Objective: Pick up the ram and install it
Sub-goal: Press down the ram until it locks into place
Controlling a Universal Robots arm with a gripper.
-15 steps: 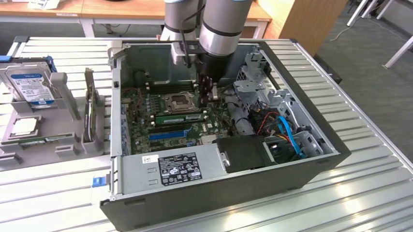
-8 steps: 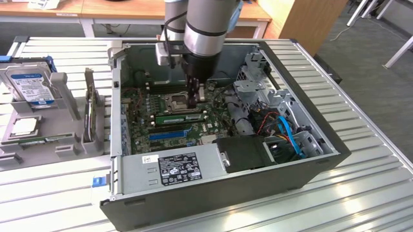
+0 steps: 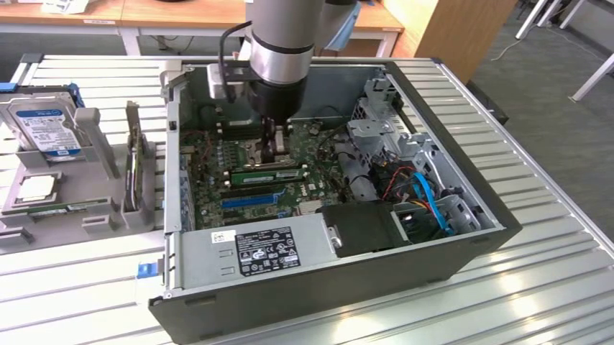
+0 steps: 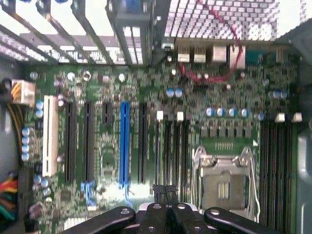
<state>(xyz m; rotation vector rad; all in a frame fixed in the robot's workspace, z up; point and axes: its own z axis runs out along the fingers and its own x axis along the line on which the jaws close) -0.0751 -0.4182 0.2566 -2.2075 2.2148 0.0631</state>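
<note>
Ram (image 3: 266, 175) upright among motherboard (image 3: 317, 154) slots, unobstructed above.

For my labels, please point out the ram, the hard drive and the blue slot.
ram (image 3: 267, 175), exterior view, middle of the stick.
hard drive (image 3: 43, 131), exterior view, its label.
blue slot (image 4: 125, 141), wrist view, mid-length.

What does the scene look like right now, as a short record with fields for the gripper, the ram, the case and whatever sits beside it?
gripper: shut, low over the motherboard inside the case
held: nothing visible between the fingers
ram: green stick lying along the motherboard's slots, close below the gripper; contact and seating cannot be told
computer case: side open, lying on the slatted table
CPU socket: empty, beside the gripper
holder: grey, at the exterior view's left, carrying a hard drive
</note>
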